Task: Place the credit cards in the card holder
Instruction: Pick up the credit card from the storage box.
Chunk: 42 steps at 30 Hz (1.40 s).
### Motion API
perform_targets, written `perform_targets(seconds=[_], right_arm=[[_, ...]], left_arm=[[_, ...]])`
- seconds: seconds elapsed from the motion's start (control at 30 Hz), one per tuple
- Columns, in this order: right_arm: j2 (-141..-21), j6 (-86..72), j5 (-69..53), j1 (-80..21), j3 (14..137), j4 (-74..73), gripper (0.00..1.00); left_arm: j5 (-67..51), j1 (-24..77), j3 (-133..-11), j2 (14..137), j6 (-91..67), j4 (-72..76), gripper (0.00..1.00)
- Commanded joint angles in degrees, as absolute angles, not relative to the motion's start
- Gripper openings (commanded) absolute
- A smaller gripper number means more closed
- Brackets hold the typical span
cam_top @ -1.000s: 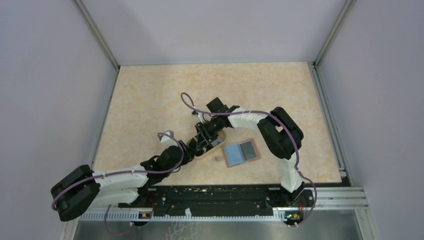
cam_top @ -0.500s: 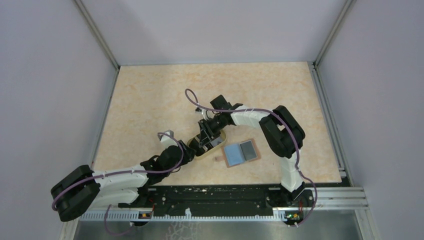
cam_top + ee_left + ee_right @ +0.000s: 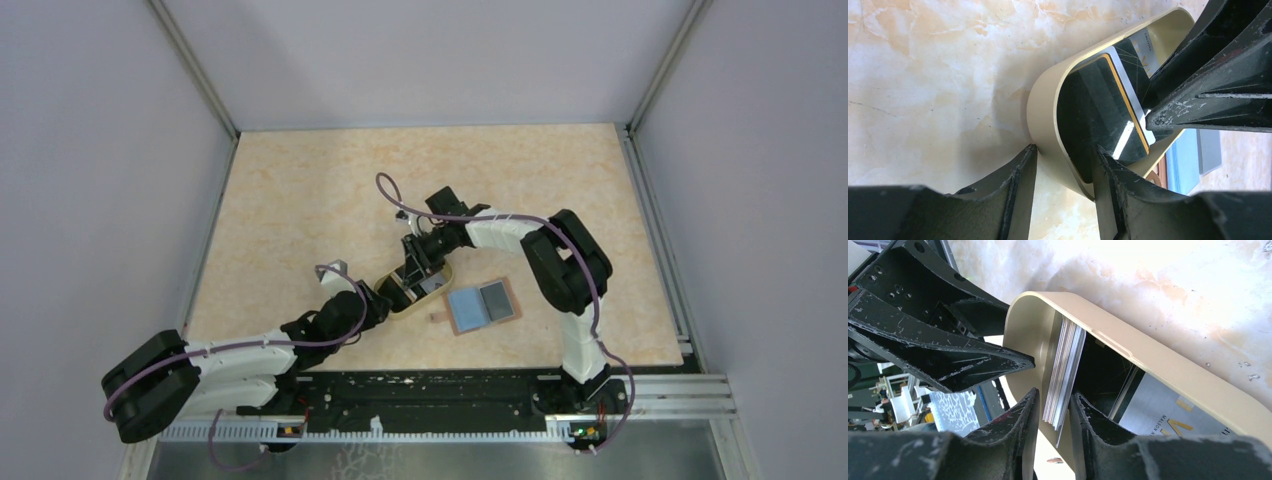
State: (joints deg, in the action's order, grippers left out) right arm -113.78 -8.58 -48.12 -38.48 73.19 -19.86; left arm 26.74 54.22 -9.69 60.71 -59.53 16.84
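The credit cards [image 3: 1065, 365] stand on edge as a stack inside an oval tan dish [image 3: 1168, 370]; more black cards [image 3: 1098, 100] lie flat in it. My right gripper [image 3: 1055, 393] reaches into the dish with one finger on each side of the stack. It stands narrowly open, a thin gap showing on the left. My left gripper [image 3: 1064, 148] is shut on the dish wall [image 3: 1048, 110], one finger outside and one inside. The card holder [image 3: 480, 307] lies open to the right of the dish, its light blue inside up, with a grey card on its right half.
The dish [image 3: 437, 285] sits at the table's near middle, where both arms meet. The right gripper's fingers [image 3: 1208, 100] crowd the right of the left wrist view. A metal rail [image 3: 660, 390] runs along the near edge, and grey walls enclose the table.
The right gripper's jaws have narrowed round the card stack, and its wrist has shifted slightly. The left gripper and the dish have stayed put.
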Motion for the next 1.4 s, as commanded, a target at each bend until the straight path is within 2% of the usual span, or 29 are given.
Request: perform_targets(seconds=[0.0,0.43,0.73,0.97,1.23,1.37], right_arm=[[-111.9,-8.2,-50.0,-37.4,74.4,-19.0,0.27],[-111.3,-8.2,-50.1,-36.4,74.1,-19.1,0.16],[-110.9,-7.2,-48.5,-36.1,74.1,-19.5,0.00],[-106.5,-3.1,-40.7,-35.9,73.6,-20.4,0.00],[-99.9,4.6,-38.9,-33.9,74.0,-23.9,0.00],[-96.0,9.8,-47.3,-30.4,74.1,-26.7,0.00]], left_arm=[[26.5,53.9,-9.8,60.3,-60.1,19.6,0.50],[26.5,53.9,-9.7,60.1,-60.1,19.7,0.50],[26.5,53.9,-9.7,60.1,-60.1,19.8,0.50],[26.2,53.9,-9.4,59.3,-59.5,20.2,0.51],[22.6,53.9,-9.2,49.6,-50.8,21.8,0.65],[18.1,53.9,-8.8,40.3,-47.1,21.0,0.76]])
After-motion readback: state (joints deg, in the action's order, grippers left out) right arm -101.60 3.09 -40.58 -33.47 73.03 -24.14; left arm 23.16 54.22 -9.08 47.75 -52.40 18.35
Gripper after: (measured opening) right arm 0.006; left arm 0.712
